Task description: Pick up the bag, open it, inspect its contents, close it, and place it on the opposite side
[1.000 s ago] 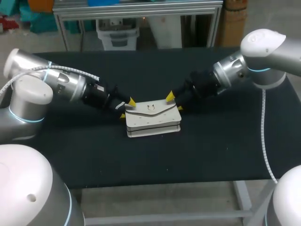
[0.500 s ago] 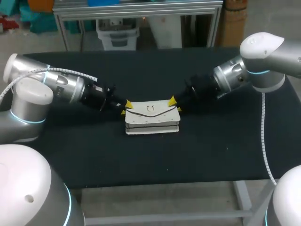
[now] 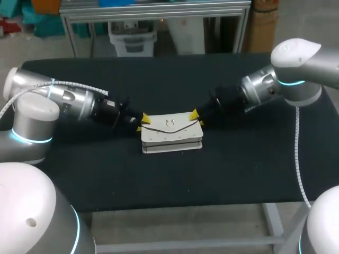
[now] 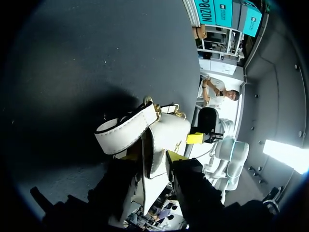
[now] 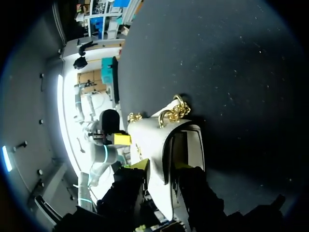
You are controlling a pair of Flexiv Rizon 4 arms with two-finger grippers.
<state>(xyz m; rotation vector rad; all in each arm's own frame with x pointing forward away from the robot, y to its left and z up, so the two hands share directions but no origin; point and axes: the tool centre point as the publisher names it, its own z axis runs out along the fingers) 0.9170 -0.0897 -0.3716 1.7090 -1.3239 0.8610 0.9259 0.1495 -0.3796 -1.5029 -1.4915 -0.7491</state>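
Observation:
A white flap bag (image 3: 171, 135) with a small gold clasp lies flat on the black table (image 3: 159, 180), near the middle. My left gripper (image 3: 142, 123) is at the bag's left end and my right gripper (image 3: 195, 116) is at its right end. In the left wrist view, the left gripper (image 4: 152, 157) is shut on the bag's end panel (image 4: 155, 145), with the white strap (image 4: 126, 130) and gold chain ring just ahead. In the right wrist view, the right gripper (image 5: 161, 166) is shut on the other end (image 5: 149, 140), below the gold chain (image 5: 174, 113).
The black table surface spreads wide on all sides of the bag. Its front edge (image 3: 175, 205) runs below the bag. Both arms lie low over the table, coming in from either side.
Both grippers have narrowed from a wider stance and settled against the bag's two ends. The left arm has slid a little lower and closer. The bag has barely shifted.

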